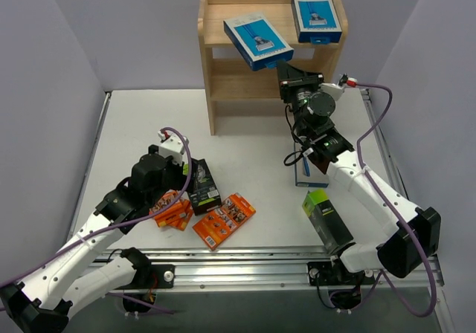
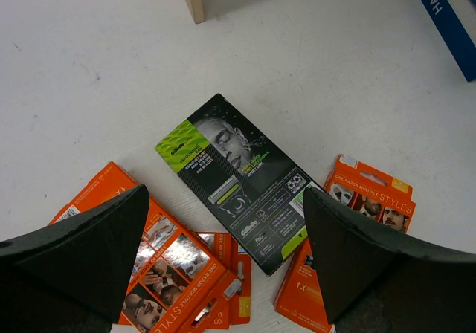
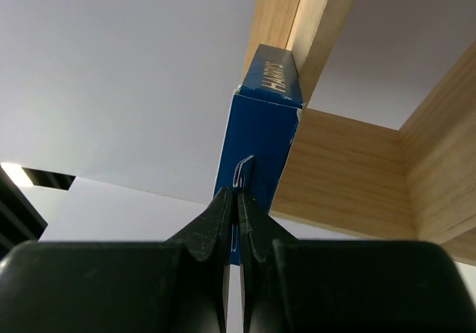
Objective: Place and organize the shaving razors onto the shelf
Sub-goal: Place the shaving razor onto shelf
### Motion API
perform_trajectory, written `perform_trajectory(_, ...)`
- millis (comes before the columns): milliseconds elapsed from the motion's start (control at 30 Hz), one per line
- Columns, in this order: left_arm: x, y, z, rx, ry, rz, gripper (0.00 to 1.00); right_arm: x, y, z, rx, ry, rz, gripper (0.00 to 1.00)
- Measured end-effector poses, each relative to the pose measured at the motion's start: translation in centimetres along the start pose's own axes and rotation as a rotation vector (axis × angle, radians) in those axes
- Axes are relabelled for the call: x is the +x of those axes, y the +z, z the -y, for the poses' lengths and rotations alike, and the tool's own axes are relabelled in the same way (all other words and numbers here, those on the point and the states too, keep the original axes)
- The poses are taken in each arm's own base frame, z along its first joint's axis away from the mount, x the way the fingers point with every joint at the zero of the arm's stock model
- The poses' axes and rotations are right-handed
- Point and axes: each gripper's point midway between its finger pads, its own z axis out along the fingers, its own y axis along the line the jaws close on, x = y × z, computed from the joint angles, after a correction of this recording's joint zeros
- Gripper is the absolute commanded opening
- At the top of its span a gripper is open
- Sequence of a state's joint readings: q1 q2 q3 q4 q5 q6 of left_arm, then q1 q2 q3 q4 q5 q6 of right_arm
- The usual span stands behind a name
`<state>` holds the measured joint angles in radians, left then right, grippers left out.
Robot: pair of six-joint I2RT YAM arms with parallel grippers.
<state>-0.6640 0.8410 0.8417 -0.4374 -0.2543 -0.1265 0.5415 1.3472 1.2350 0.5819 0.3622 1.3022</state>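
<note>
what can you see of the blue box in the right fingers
The blue box is a flat cardboard pack with a white panel picturing a razor and white lettering along one narrow side. The right gripper's shut fingers pinch a tab at its near end. It is held tilted at the front edge of the shelf's top tier, left of a second blue box; contact with the wood is unclear.

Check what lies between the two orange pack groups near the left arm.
A black-and-lime Gillette razor box, lying flat; clearest in the left wrist view.
</note>
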Motion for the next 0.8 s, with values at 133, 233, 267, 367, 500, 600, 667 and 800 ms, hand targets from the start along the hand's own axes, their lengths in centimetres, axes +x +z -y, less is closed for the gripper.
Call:
perform_trajectory(133, 0.0, 0.0, 0.3, 0.008, 0.003, 0.0, 0.94, 0.5, -0.1, 0.5, 0.021, 0.002, 0.034, 0.0)
perform_trajectory(233, 0.0, 0.0, 0.3, 0.01, 0.005, 0.0, 0.94, 0.9, -0.4, 0.6, 0.035, 0.001, 0.069, 0.0)
perform_trajectory(267, 0.0, 0.0, 0.3, 0.01, 0.005, 0.0, 0.94, 0.9, -0.4, 0.7, 0.039, 0.001, 0.081, 0.0)
perform_trajectory(367, 0.0, -0.1, 0.4, 0.014, 0.006, 0.0, 0.94, 1.0, -0.3, 1.2, 0.054, -0.001, 0.112, 0.0)
perform_trajectory(500, 0.1, -0.1, 0.6, 0.019, 0.009, -0.002, 0.94, 1.3, 0.1, 1.8, 0.079, -0.005, 0.161, 0.0)
perform_trajectory(600, 0.2, 0.0, 0.8, 0.021, 0.013, -0.004, 0.94, 1.5, 0.2, 1.7, 0.081, 0.002, 0.202, 0.0)
perform_trajectory(667, 0.2, 0.0, 0.8, 0.023, 0.015, -0.007, 0.94, 1.6, 0.3, 1.5, 0.074, 0.016, 0.224, 0.0)
perform_trajectory(800, 0.3, 0.1, 1.0, 0.027, 0.018, -0.011, 0.94, 1.7, 0.6, 1.4, 0.06, 0.04, 0.257, 0.0)
